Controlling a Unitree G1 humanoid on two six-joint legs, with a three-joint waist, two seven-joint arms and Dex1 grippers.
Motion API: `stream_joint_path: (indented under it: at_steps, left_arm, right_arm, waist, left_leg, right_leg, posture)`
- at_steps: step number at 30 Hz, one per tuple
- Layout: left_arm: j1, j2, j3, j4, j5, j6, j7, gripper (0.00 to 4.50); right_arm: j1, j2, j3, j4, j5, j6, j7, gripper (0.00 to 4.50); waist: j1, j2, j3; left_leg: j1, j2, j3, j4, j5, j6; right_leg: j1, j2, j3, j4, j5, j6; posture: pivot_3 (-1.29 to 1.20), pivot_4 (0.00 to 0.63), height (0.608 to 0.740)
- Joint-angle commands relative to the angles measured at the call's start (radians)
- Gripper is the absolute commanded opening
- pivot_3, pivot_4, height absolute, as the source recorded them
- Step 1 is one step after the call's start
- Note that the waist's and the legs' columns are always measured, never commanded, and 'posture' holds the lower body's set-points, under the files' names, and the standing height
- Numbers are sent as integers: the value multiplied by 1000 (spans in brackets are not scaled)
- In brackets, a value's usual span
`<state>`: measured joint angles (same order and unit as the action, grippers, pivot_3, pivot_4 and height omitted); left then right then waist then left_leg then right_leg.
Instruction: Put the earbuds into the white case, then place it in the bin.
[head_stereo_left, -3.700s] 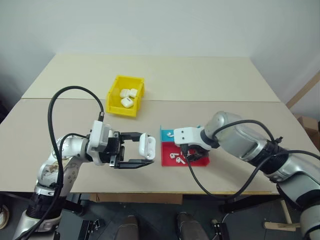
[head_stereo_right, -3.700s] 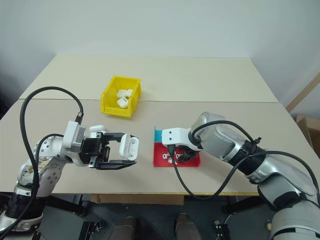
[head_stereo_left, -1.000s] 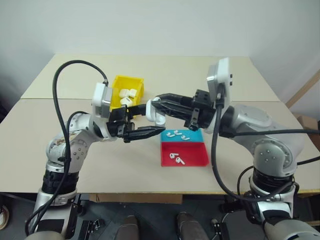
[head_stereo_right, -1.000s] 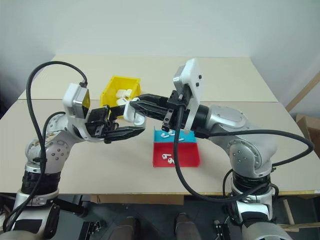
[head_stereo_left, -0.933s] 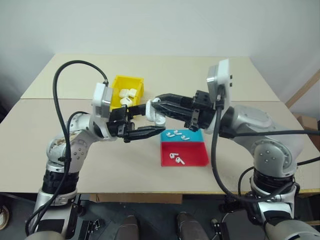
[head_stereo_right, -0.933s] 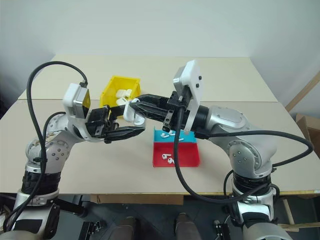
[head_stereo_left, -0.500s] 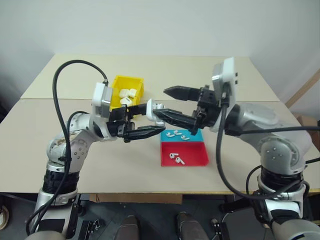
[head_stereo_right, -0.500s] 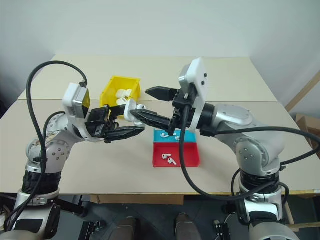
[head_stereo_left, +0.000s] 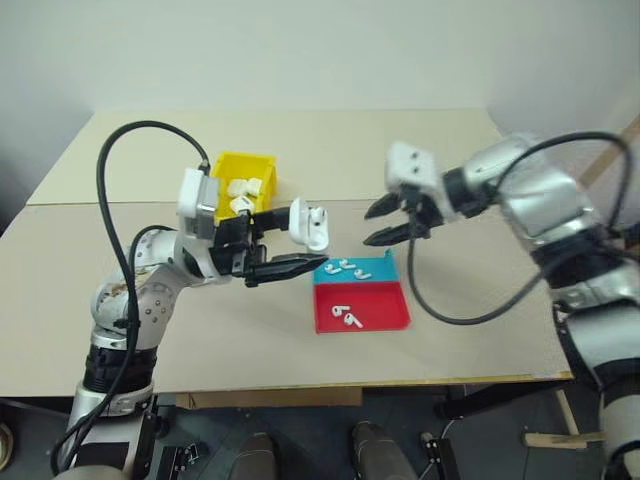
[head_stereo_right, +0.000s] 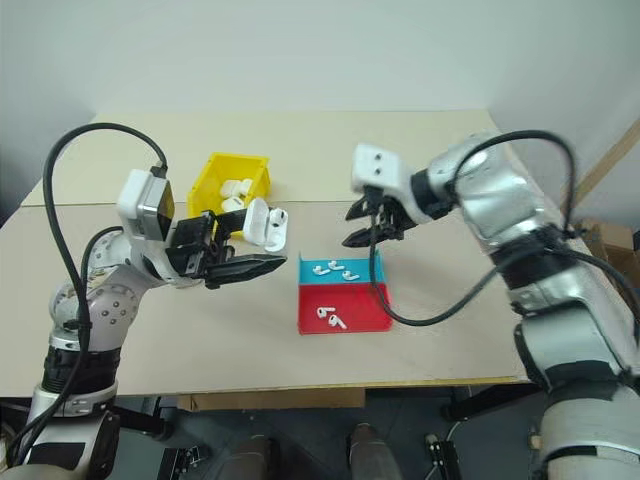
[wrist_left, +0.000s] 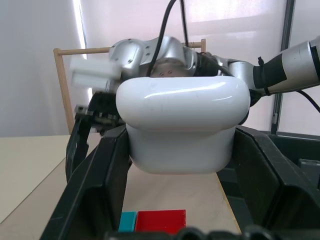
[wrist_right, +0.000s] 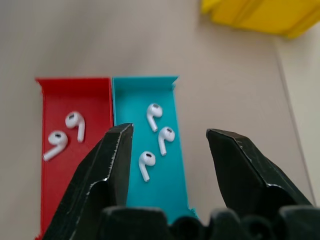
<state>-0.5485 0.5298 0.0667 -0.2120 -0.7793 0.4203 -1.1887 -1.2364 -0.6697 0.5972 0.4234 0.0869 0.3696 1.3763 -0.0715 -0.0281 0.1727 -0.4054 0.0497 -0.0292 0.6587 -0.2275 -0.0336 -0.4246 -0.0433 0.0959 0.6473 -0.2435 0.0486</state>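
Observation:
The white case (head_stereo_left: 308, 226), its lid hinged open, is held above the table by my left gripper (head_stereo_left: 306, 242), which is shut on it. The left wrist view has the case (wrist_left: 182, 125) wedged between the two black fingers. To its right my right gripper (head_stereo_left: 370, 226) hangs open and empty, pointing down over the far edge of the teal tray (head_stereo_left: 386, 264). Three earbuds (wrist_right: 159, 135) lie in the teal tray and two more earbuds (wrist_right: 67, 131) in the red tray (head_stereo_left: 385, 306). Behind the left gripper stands the yellow bin (head_stereo_left: 244, 158).
Several white cases lie inside the bin. The two flat trays sit side by side on the beige table (head_stereo_left: 480, 290), teal behind red. A black cable loops above my left arm, and another hangs from my right wrist toward the trays.
My right gripper has drawn back from the case and now hangs open near the trays. The left gripper has kept the case in place. The camera view has shifted slightly.

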Motion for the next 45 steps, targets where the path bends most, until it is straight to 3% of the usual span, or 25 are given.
stream_joint_path:
  at_steps: [1,9,13,45]
  left_arm:
    - [2,10,26,-32,-4,-19,4,2783]
    - [10,18,32,-35,1,-27,12,2783]
    - [17,23,38,-45,-3,-24,16,2783]
    - [64,22,36,-74,12,-48,36,2783]
  right_arm:
    - [-54,41,63,96,-129,-108,66,3052]
    - [-94,186,90,344,-302,-243,48,3052]
    - [-100,212,67,404,-335,-259,49,1801]
    - [-14,271,36,466,-458,-326,42,1801]
  waist:
    - [3,0,0]
    - [13,1,1]
    - [10,1,1]
    - [3,1,1]
  left_leg:
    - [0,0,0,0,0,0]
    - [0,-1,0,1,0,0]
    - [0,-1,0,1,0,0]
    - [1,-1,-1,1,0,0]
  right_leg:
    - [0,0,0,0,0,0]
    - [1,-1,-1,0,0,0]
    - [1,-1,-1,1,0,0]
    - [2,-1,-1,1,0,0]
  posture:
    - [0,150,740]
    - [0,150,740]
    - [0,150,740]
    - [0,150,740]
